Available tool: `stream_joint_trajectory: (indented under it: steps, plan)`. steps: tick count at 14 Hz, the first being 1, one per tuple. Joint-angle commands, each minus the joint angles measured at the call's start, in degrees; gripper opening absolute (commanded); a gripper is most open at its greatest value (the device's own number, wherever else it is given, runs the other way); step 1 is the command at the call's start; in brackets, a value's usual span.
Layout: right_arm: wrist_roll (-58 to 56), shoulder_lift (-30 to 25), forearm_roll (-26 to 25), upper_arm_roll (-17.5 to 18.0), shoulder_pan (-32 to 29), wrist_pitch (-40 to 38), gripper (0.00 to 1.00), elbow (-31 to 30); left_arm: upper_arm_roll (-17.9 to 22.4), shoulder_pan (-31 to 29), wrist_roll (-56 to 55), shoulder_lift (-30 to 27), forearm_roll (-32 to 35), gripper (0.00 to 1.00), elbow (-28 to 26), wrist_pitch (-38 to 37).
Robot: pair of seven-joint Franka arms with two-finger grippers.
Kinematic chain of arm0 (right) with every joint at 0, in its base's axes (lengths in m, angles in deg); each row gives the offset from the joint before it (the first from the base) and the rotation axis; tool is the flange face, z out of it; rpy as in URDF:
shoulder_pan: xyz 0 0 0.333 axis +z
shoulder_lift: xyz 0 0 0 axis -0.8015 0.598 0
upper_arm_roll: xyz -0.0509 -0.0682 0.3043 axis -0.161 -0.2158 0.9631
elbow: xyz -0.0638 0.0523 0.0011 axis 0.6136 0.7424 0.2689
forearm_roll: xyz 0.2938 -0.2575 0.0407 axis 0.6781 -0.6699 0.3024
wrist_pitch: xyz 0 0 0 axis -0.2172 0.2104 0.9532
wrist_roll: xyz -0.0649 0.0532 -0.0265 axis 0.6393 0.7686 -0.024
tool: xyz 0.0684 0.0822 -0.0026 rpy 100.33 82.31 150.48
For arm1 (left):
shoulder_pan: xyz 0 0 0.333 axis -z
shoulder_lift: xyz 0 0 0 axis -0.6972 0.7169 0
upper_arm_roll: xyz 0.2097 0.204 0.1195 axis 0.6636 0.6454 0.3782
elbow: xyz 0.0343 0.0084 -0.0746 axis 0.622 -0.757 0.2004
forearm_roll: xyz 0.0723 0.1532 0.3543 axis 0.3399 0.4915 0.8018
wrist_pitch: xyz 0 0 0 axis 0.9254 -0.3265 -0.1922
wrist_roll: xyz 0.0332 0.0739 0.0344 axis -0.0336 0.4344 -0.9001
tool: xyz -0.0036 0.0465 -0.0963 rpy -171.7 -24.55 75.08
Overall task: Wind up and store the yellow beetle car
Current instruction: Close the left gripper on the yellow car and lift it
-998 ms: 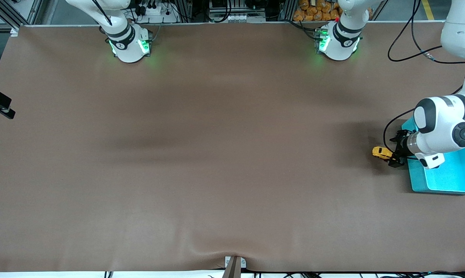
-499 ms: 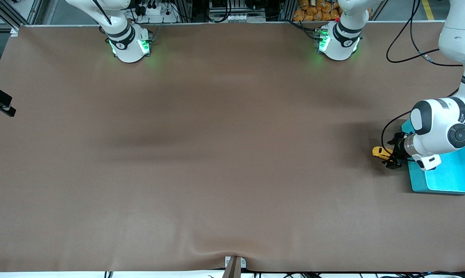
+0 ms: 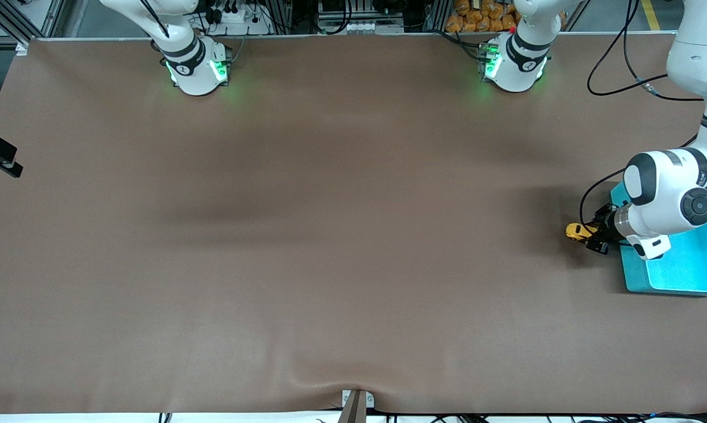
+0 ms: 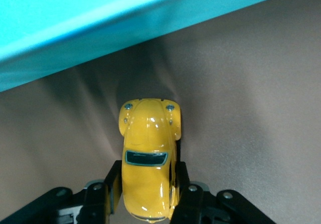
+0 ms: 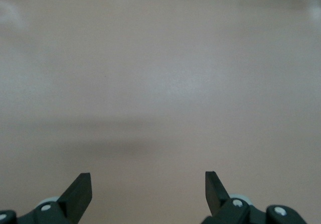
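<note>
At the left arm's end of the table (image 3: 330, 235), the car (image 3: 575, 231) sits on the brown cover just beside the turquoise bin (image 3: 682, 276), on the side toward the table's middle. The left wrist view shows all of its visible body resting low on the cloth, nose pointing toward the bin wall (image 4: 100, 28), with small creases in the cover around it.

The placement reads as deliberate: a pull-back toy has to keep its wheels on the surface to be wound, and the bin next to it keeps the storing move short. The grip is low and from the rear, which would let the arm drag the car along the cloth; this is a judgement from the pose, not something observed.

The left gripper (image 4: 146, 196) is clenched on the car's rear half, one finger (image 4: 108, 191) pressed to each flank, the roof and bonnet left free. The car is not lifted, as far as the views allow.

The right gripper (image 5: 148, 189) waits with its fingers spread wide and nothing between them, over bare cover; in the front view it shows at the edge toward the right arm's end (image 3: 1, 161).

Winding appears not yet done; storage is outstanding.
</note>
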Motion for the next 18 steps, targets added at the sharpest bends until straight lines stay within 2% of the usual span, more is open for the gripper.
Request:
stream_joint_trajectory:
  steps: [1,4,9,12,15,18]
  plan:
    - [0.55,-1.11,0.5,-0.08,0.16,-0.2,1.0,-0.83,-0.01,1.1,-1.55,-0.91,1.48,0.0,0.49,-0.1]
    - [0.29,-0.76,0.77,0.01,0.25,0.5,1.0,-0.92,-0.28,1.54,-1.64,-1.36,1.48,0.0,3.56,-4.21]
    - [0.55,-0.67,0.95,0.1,0.42,0.59,1.0,-0.92,-0.28,4.44,-1.64,-0.92,1.48,0.0,13.58,-15.82]
    - [0.47,-0.67,1.04,0.1,0.6,0.59,1.0,-0.92,-0.1,5.06,-1.02,-1.09,1.65,0.0,16.22,-17.85]
    - [0.38,-0.67,2.7,-0.17,0.42,0.5,1.0,-0.92,-0.28,5.15,0.55,-1.18,5.69,0.0,18.85,-21.18]
    - [0.46,-0.67,2.79,-0.17,0.42,0.5,1.0,-0.92,-0.37,4.8,6.34,-1.44,5.79,0.0,20.09,-22.43]
